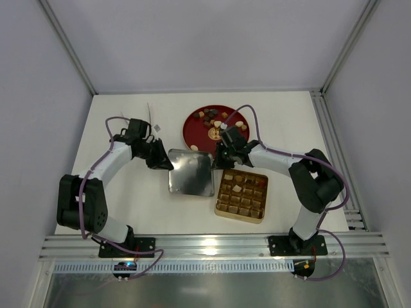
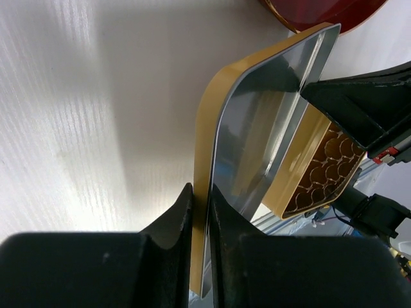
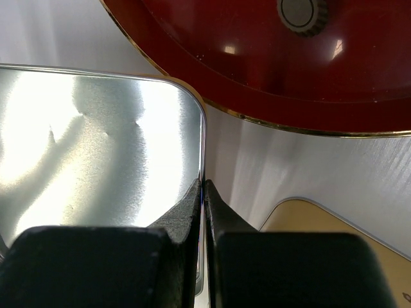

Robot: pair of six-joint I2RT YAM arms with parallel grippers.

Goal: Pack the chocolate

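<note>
Chocolate pieces (image 1: 212,117) in brown and cream lie on the round red plate (image 1: 189,128). More chocolate (image 1: 237,188) fills cells of the square gold tin (image 1: 218,208). Left of the tin, my grippers hold up its lid (image 1: 191,173), silver inside up. My left gripper (image 1: 168,163) is shut on its left rim; in the left wrist view the fingers (image 2: 200,199) pinch the gold wall of the lid (image 2: 257,128). My right gripper (image 1: 217,162) is shut on the right rim, its fingertips (image 3: 203,186) clamping the thin edge of the lid (image 3: 96,141).
The red plate (image 3: 257,58) sits just beyond the lid, with a round ridged piece (image 3: 302,13) on it. A corner of the gold tin (image 3: 321,218) is right of my right fingers. An aluminium rail (image 1: 334,147) runs along the table's right edge.
</note>
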